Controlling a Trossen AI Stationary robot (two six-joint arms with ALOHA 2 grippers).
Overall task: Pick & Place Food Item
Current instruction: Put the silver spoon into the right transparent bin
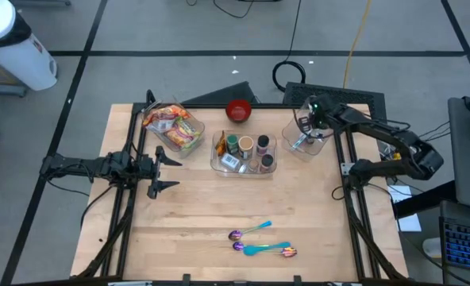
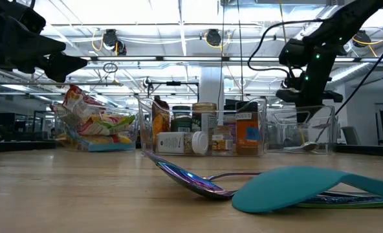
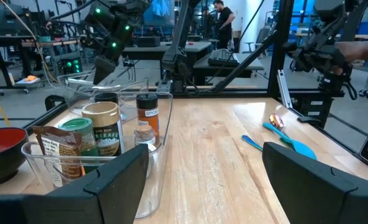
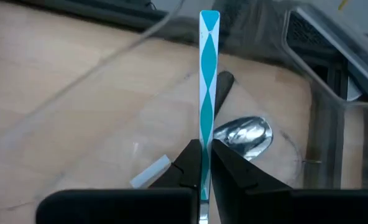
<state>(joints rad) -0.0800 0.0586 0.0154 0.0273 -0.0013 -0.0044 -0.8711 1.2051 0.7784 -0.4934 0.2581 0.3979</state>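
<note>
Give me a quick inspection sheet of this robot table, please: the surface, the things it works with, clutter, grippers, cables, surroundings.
Surface: bare wooden table, no spills seen.
Job's things: clear bin of snack packets; clear bin of jars and bottles; red bowl behind it; clear utensil bin holding a metal spoon.
Clutter: loose spoons near the front edge, some teal, some iridescent.
Grippers: right gripper inside the utensil bin, shut on a teal and white handle; left gripper open, empty, at the table's left side.
Cables: black and yellow cables on the floor behind the table.
Surroundings: workshop with other rigs; a person in the background.
</note>
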